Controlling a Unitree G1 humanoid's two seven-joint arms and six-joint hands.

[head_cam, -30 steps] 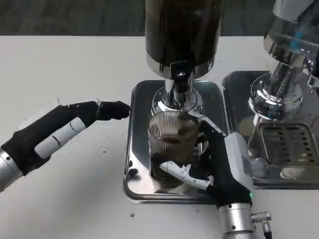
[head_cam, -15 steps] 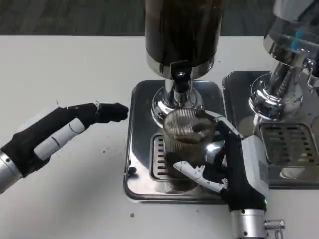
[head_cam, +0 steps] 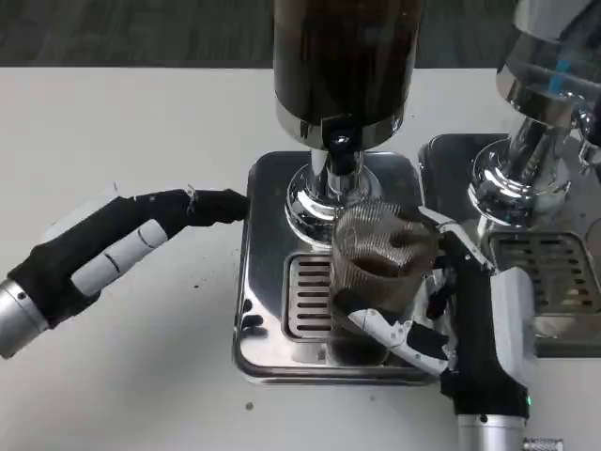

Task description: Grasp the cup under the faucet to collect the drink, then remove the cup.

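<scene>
A ribbed glass cup (head_cam: 376, 258) holding dark drink is gripped by my right hand (head_cam: 460, 315), lifted above the right part of the steel drip tray (head_cam: 268, 310). The cup sits to the right of the faucet spout (head_cam: 338, 146), which hangs under the dark drink dispenser (head_cam: 346, 66). The slotted grate (head_cam: 308, 296) below the spout is half hidden by the cup. My left hand (head_cam: 122, 235) is over the white table left of the tray, fingers stretched toward the tray's left edge, holding nothing.
A second dispenser (head_cam: 540, 103) with a clear tank stands at the right on its own steel tray (head_cam: 549, 272), close beside my right hand. White table (head_cam: 141, 132) spreads to the left and in front.
My right hand has carried the cup rightward and slightly up, out from under the faucet, uncovering part of the grate. The left hand shifted slightly toward the tray.
</scene>
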